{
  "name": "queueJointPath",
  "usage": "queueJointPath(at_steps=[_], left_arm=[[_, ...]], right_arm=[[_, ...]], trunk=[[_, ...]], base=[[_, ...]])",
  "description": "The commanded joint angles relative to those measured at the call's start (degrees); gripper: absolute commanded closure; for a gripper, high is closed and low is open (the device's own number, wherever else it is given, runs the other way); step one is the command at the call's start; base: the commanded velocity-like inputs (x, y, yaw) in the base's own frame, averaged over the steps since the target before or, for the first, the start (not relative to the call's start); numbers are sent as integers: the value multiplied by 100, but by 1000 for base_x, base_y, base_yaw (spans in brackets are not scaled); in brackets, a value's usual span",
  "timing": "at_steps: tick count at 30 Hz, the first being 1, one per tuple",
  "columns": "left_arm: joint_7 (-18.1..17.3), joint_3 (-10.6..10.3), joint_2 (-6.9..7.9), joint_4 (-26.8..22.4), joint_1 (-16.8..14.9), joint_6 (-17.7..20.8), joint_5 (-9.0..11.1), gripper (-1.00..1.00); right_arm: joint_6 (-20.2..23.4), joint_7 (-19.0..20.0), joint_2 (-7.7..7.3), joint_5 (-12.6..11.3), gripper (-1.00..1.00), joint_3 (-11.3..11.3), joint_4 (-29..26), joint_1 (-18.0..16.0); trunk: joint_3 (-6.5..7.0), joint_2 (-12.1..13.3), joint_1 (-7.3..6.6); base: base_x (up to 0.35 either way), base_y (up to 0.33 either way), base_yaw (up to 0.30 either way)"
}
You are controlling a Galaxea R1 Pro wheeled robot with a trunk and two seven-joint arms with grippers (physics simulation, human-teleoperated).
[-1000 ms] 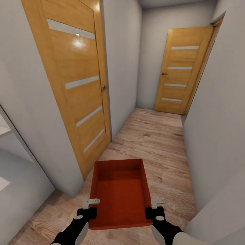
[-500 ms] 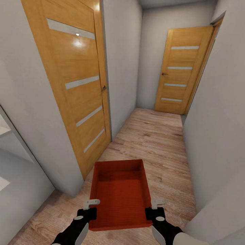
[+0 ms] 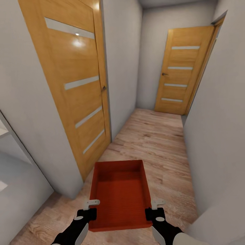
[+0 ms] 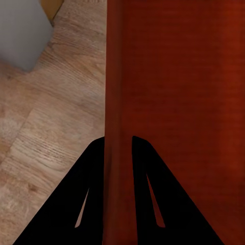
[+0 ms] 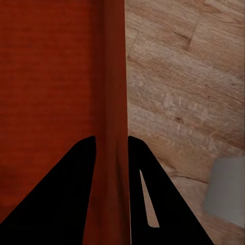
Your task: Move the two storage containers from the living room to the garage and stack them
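Observation:
One orange-red lidless storage container (image 3: 120, 194) hangs level above the wood-plank floor, low in the head view, held between both arms. My left gripper (image 3: 89, 208) is shut on its left wall near the close corner. My right gripper (image 3: 154, 208) is shut on its right wall. In the left wrist view the container's wall (image 4: 116, 92) runs between the dark fingers of the left gripper (image 4: 117, 140). In the right wrist view the right gripper (image 5: 111, 139) pinches the wall (image 5: 113, 76) the same way. The bin is empty inside. The garage is out of view.
I stand in a narrow corridor with pale grey walls and a light wood-plank floor (image 3: 153, 143). A tall wooden door (image 3: 78, 85) is close on the left, with a wall corner (image 3: 64, 170) just left of the bin. Another wooden door (image 3: 182, 68) stands at the far end.
The whole view has shifted slightly, with the left door and wall sliding a little leftward, so the camera moved. The container stays held the same way by both grippers.

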Motion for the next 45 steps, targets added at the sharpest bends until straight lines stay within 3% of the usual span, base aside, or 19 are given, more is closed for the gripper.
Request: queueJointPath(at_steps=[1,22,38,45], left_arm=[[60,-57,7,-24,-2,34,-11,100],[60,-56,8,-13,-2,32,-10,100],[60,-56,7,-11,-2,32,-3,100],[60,-57,8,-11,-2,32,-4,100]], right_arm=[[-42,-55,-59,-129,100,5,85,-7],[-42,-62,-41,-135,100,5,85,-7],[-42,-72,-25,-136,100,3,85,-7],[-42,-91,-26,-136,100,-3,85,-7]], trunk=[[-6,-4,3],[-6,-4,3],[-6,-4,3],[-6,-4,3]], base=[[311,0,0],[321,0,-3],[322,0,-219],[322,0,-39]])
